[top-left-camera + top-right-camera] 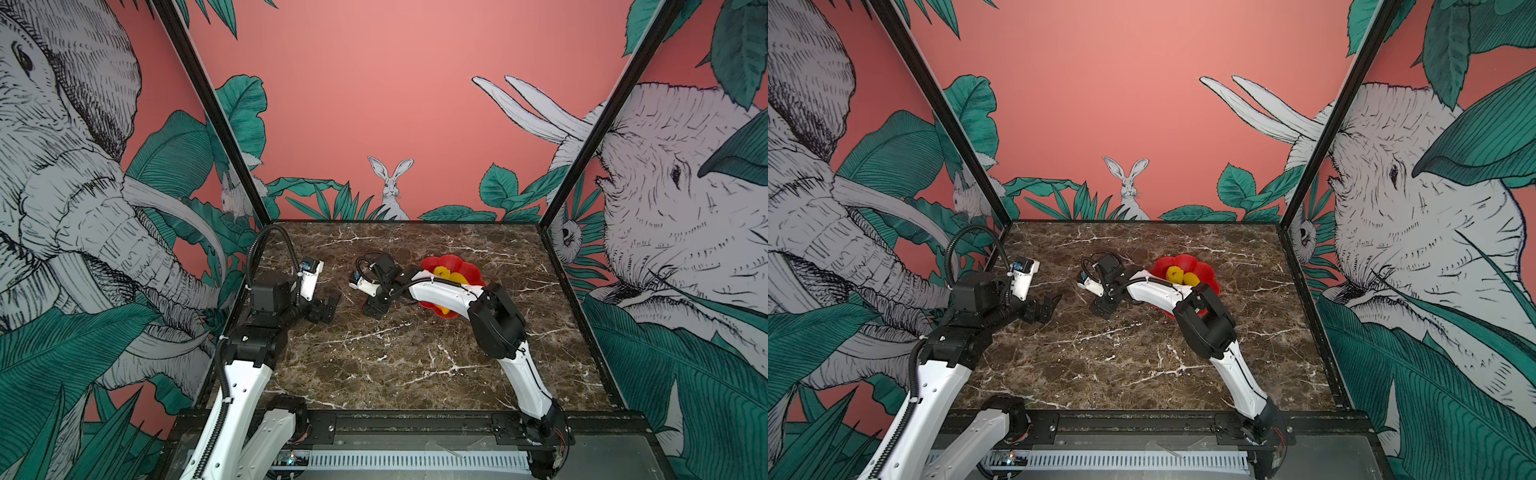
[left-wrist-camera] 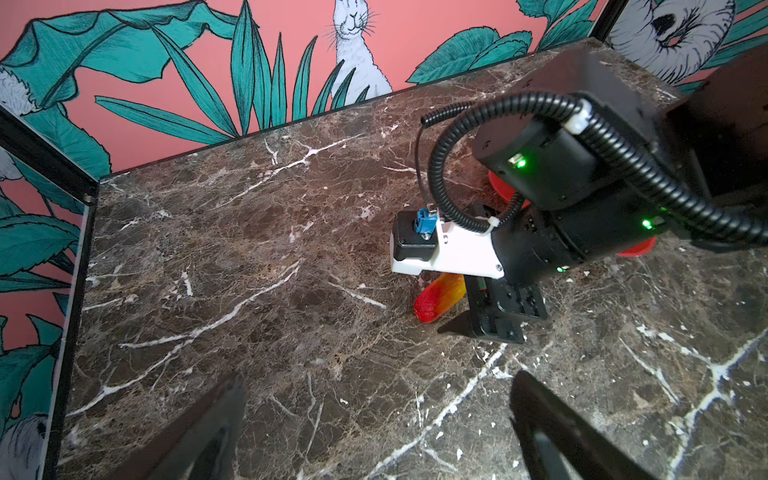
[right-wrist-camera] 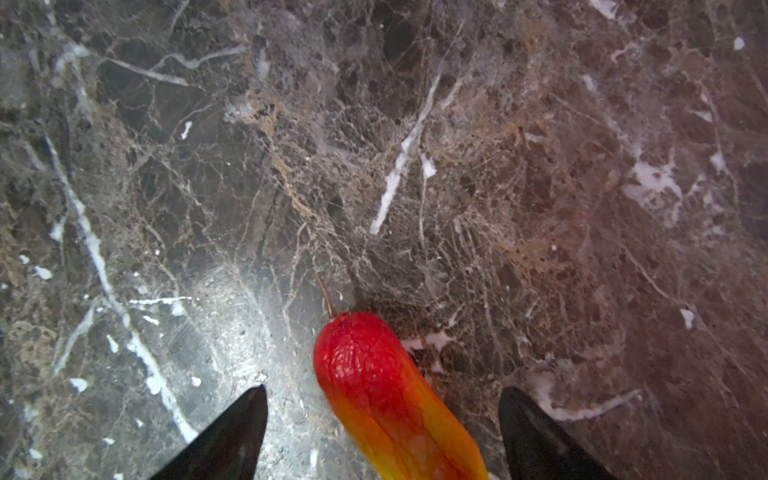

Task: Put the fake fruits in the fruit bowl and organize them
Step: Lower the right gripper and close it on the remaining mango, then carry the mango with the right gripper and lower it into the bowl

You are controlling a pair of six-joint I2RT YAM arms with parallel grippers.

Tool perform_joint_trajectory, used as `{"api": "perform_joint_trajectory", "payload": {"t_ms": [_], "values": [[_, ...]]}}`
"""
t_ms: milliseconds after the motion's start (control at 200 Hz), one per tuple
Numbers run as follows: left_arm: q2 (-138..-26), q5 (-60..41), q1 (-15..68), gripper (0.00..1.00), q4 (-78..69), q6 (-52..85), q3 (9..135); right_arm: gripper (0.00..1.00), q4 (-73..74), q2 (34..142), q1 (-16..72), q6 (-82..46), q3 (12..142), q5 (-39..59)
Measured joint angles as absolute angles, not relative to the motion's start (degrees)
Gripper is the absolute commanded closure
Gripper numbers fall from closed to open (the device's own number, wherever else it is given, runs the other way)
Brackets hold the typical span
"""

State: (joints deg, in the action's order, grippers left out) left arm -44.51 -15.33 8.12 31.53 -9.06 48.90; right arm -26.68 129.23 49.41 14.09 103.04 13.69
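Right wrist view: the right hand stands released, its fingers spread either side of a red-orange fruit lying on the desk. Neither finger touches it; judged set for a pick. The left hand is likewise released and empty, nearer the desk's left edge. The fruit bowl sits right of centre and holds yellow fruits. The right arm hides the rest of its contents.
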Motion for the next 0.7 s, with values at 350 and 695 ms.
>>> {"api": "perform_joint_trajectory", "payload": {"t_ms": [350, 695], "values": [[-44.5, -15.4, 8.1, 0.00, 31.5, -9.1, 48.9, 0.54, -26.9, 131.6, 49.4, 13.4, 103.9, 14.0], [-44.5, -15.4, 8.1, 0.00, 31.5, -9.1, 48.9, 0.84, -27.3, 131.3, 49.4, 13.5, 103.7, 13.7]]}}
